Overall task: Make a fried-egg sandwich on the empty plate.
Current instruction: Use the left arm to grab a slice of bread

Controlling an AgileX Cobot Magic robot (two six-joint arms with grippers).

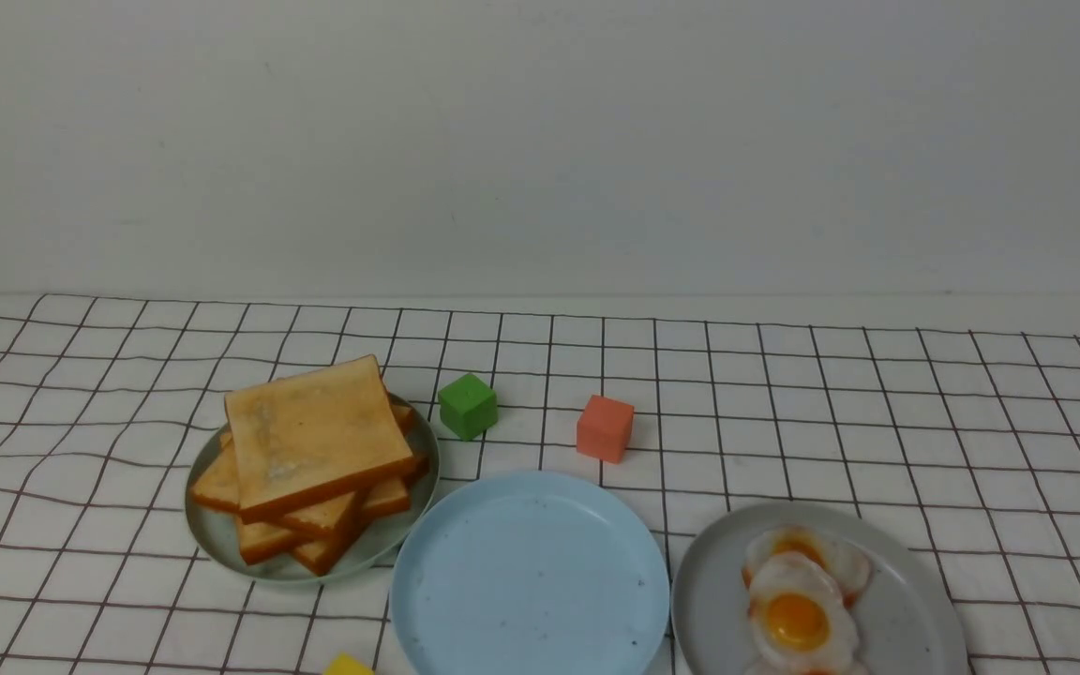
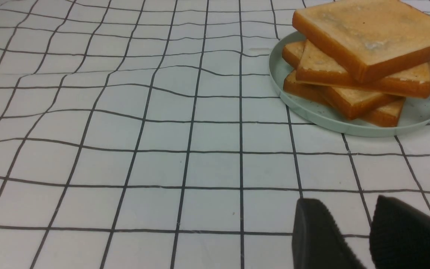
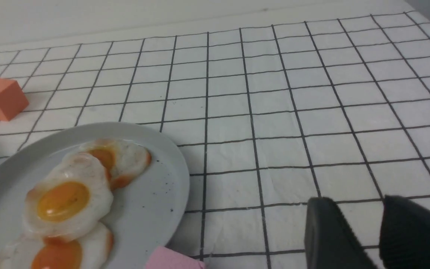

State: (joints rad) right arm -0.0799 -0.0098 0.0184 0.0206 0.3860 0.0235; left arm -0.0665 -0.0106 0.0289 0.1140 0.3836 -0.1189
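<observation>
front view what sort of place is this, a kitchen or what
Probably a staged tabletop test bench, not a kitchen: a checked cloth before a bare wall, toast and fried eggs, a green cube and an orange cube.

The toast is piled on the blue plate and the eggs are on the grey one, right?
Not quite. The toast pile sits on the grey-green plate. The blue plate is empty, as the front view shows. The eggs are on the grey plate, yes.
</observation>
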